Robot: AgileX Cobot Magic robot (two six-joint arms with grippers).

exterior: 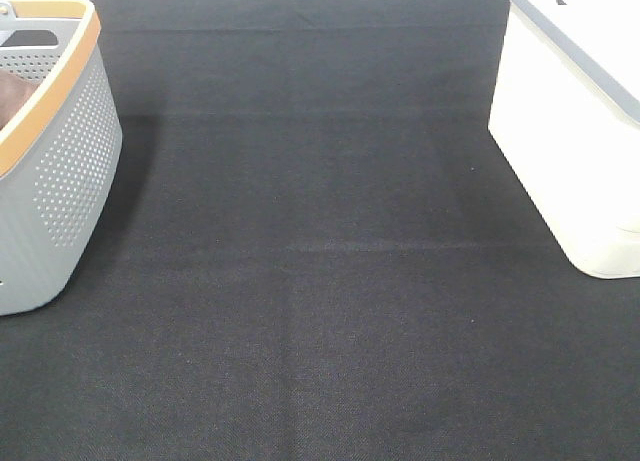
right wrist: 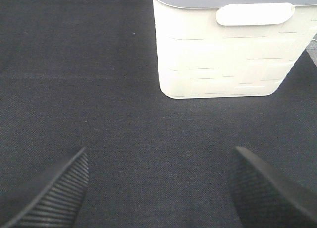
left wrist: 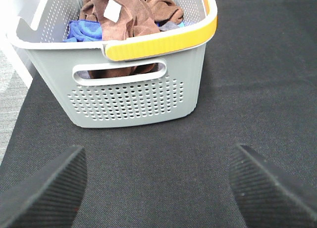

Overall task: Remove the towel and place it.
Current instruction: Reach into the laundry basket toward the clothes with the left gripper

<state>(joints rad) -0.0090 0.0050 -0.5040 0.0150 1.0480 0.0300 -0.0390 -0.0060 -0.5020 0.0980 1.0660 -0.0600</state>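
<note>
Your left gripper (left wrist: 157, 186) hangs over the black mat (left wrist: 148, 154) just short of the grey basket (left wrist: 133, 97), jaws spread wide with nothing between them, and the reddish-brown towel (left wrist: 130, 15) sits bunched inside that basket on a blue cloth (left wrist: 81, 30), white tag (left wrist: 113, 11) up. Your right gripper (right wrist: 158, 188) is spread wide and empty too, facing the white bin (right wrist: 223, 60)

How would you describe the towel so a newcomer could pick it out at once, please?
On the black mat, at its left, stands a grey perforated basket with a yellow rim. The towel is the reddish-brown cloth heaped inside it; unlike the blue cloth beside it, it bears a white tag.
</note>
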